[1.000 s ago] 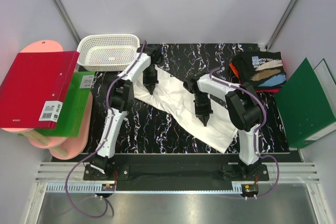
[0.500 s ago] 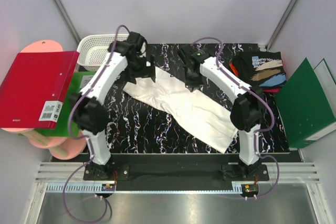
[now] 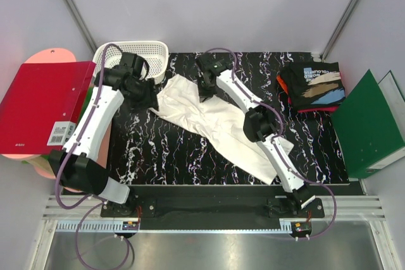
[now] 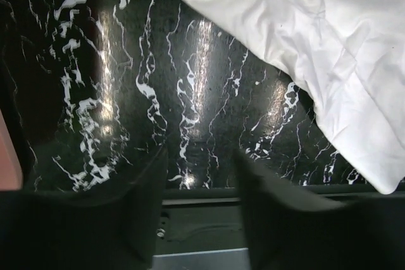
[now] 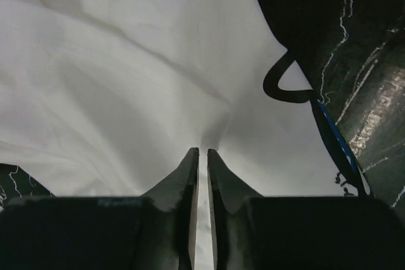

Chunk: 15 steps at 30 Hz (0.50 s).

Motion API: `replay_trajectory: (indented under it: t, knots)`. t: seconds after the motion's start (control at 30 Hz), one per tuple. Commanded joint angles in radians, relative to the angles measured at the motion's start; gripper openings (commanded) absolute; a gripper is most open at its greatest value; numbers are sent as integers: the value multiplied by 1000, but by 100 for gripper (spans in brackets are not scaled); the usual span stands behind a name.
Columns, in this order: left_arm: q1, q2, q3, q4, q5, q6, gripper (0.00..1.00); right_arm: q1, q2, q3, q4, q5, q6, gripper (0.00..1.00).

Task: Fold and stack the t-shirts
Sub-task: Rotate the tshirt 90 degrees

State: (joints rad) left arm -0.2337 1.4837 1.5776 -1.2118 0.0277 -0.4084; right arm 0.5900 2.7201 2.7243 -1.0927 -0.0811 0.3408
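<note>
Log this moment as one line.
left gripper: open, beside white shirt | right gripper: closed, over white shirt | shirt stack: far right

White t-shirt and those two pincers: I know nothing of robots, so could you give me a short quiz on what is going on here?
1. True or false: the left pincer holds the white t-shirt.
2. Where on the table does the black t-shirt lie? A near left; B far right; C centre.
3. Fill in: the right pincer is shut over the ___ t-shirt.
Key: 1 false, it stands open over bare table; 2 B; 3 white.
</note>
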Motion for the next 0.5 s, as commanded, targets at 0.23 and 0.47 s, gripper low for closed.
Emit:
replay_trajectory:
  t: [0.23, 0.47]
  knots:
    - [0, -100, -165, -6, -23, -32, 99, -104, -88, 11, 237, -186, -14, 64]
    - [0, -103, -231, -11, -25, -50, 99, -174, -34, 31, 327, -276, -8, 79]
